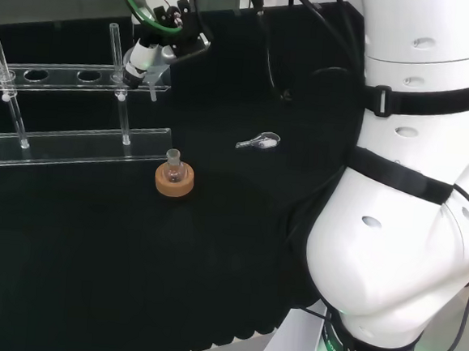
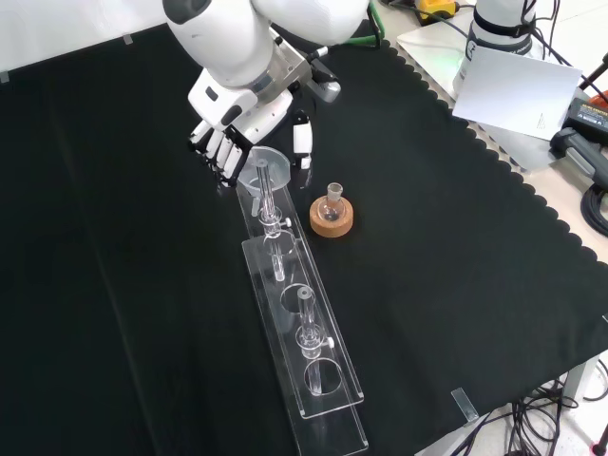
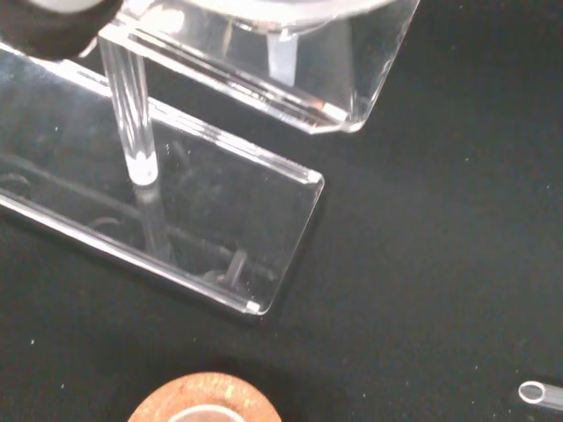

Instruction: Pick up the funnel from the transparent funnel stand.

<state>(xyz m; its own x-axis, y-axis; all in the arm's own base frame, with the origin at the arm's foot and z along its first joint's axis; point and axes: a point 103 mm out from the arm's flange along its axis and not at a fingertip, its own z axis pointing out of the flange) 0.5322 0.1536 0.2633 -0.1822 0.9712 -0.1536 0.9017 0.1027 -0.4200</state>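
The clear funnel [image 2: 269,163] sits in the end hole of the transparent stand [image 2: 302,332], its stem [image 3: 281,57] hanging under the upper shelf. In the front view my hand [image 2: 228,133] is low at that end of the stand. Its fingers [image 2: 220,152] stand just left of the funnel's rim and the thumb [image 2: 302,142] just right of it, with a thin dark gap at the thumb. In the head view the hand [image 1: 149,55] hangs over the right end of the stand [image 1: 75,140], and the funnel's stem [image 1: 153,93] pokes out below.
A cork ring [image 2: 332,218] holding a small round flask stands on the cloth right beside the stand's funnel end, also in the head view [image 1: 174,180]. A small clear spoon-like piece [image 1: 259,142] lies farther right. The stand's upright posts [image 2: 306,313] rise along its length.
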